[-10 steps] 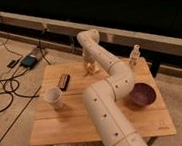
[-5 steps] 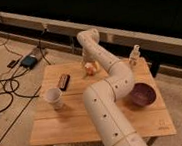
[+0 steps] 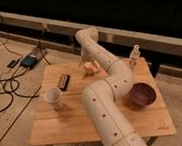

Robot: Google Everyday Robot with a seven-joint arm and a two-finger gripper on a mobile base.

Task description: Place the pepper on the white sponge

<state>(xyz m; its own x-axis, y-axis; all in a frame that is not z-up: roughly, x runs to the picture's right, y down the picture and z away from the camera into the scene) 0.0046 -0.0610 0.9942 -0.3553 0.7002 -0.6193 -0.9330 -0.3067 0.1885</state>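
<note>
- The pepper [image 3: 88,66] shows as a small orange shape at the far side of the worktop [image 3: 75,121], directly under the end of my arm. It appears to sit on a pale patch that I take to be the white sponge [image 3: 90,70], though I can't make out the edge between the two.
- My gripper [image 3: 86,61] hangs just above the pepper, pointing down, with its jaws spread wide. I see nothing lifted in it, so I judge the pepper released rather than grasped.
- The arm reaches across the middle of the worktop from the near edge, which is why it hides much of the surface behind it.
- Left of the pepper lies a dark block [image 3: 64,81], apart from it, and nearer to me stands a white cup [image 3: 53,98].
- On the right, a purple bowl [image 3: 142,94] sits near the elbow, and a small pale bottle [image 3: 134,55] stands at the far right edge. Both are well clear of the pepper.
- If the pepper rests fully on the sponge, I'd only need to lift straight up.
</note>
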